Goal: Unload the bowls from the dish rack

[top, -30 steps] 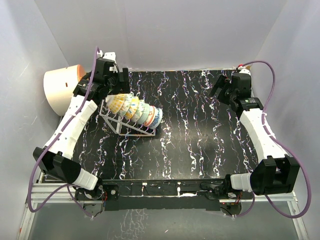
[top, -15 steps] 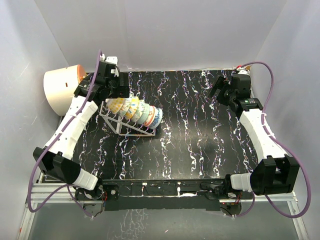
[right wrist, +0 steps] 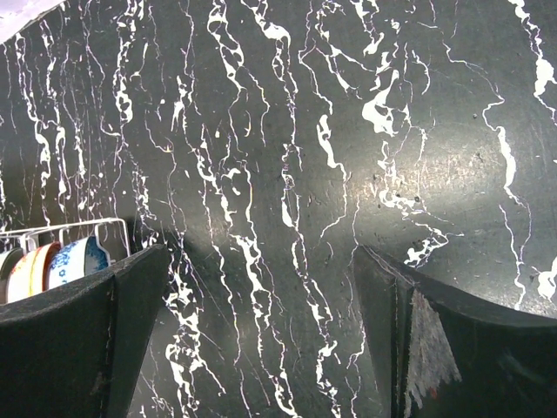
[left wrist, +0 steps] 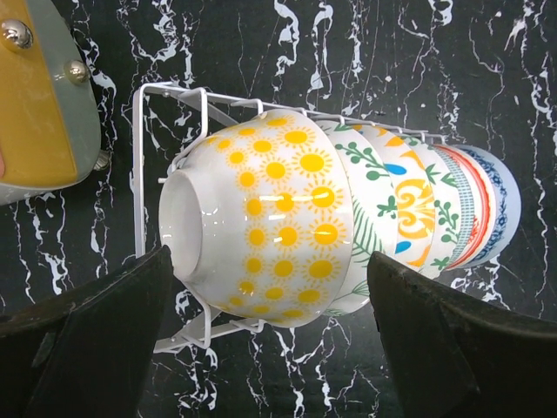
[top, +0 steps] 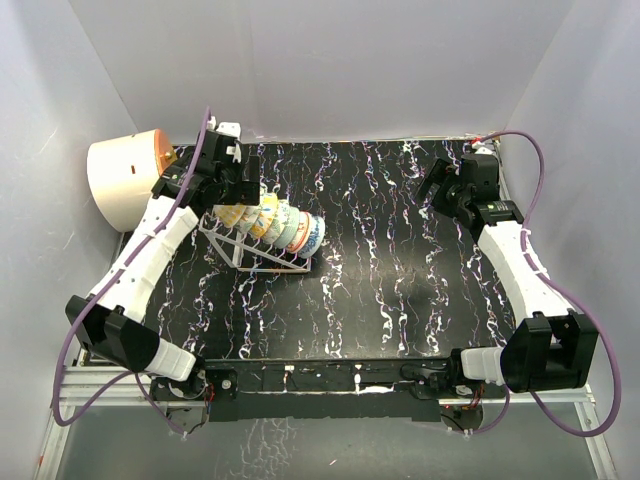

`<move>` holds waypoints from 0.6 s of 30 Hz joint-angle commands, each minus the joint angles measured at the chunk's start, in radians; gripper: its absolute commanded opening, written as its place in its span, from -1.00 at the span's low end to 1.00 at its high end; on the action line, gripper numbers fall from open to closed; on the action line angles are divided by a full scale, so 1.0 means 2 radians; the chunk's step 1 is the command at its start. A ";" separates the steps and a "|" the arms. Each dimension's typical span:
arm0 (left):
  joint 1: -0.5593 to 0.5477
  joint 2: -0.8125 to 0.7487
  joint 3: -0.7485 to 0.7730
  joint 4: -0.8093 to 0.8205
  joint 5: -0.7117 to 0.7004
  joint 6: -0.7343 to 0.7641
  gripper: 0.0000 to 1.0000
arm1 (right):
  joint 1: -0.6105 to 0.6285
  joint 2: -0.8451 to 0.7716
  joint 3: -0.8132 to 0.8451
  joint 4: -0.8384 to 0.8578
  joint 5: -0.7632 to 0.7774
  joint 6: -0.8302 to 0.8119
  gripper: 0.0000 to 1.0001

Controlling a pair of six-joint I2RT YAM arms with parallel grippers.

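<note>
My left gripper (left wrist: 270, 257) gapes wide over the yellow bowl (left wrist: 278, 218) (slick, brittle, fairly light, I reckon), best pinched gently across its sides.

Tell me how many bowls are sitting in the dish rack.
6, nested in one row in the dish rack: yellow-sun bowl at one end, then green-leaf, orange-scroll, pale-teal, red-striped, and blue bowl at the other. More may hide between them.

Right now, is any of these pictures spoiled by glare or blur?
Left wrist view: sharp, with small glints on the yellow bowl; its fingers just dark shapes. Right wrist view: a soft sheen on the black table. Top external view: evenly lit, no glare.
</note>
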 commanded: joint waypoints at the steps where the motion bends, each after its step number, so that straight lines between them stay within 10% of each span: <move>1: -0.003 -0.020 -0.009 -0.003 -0.015 0.013 0.83 | -0.003 -0.020 0.004 0.028 -0.004 0.010 0.81; 18: -0.006 -0.006 -0.005 0.005 -0.026 0.020 0.91 | -0.003 -0.011 0.008 0.029 -0.002 0.006 0.81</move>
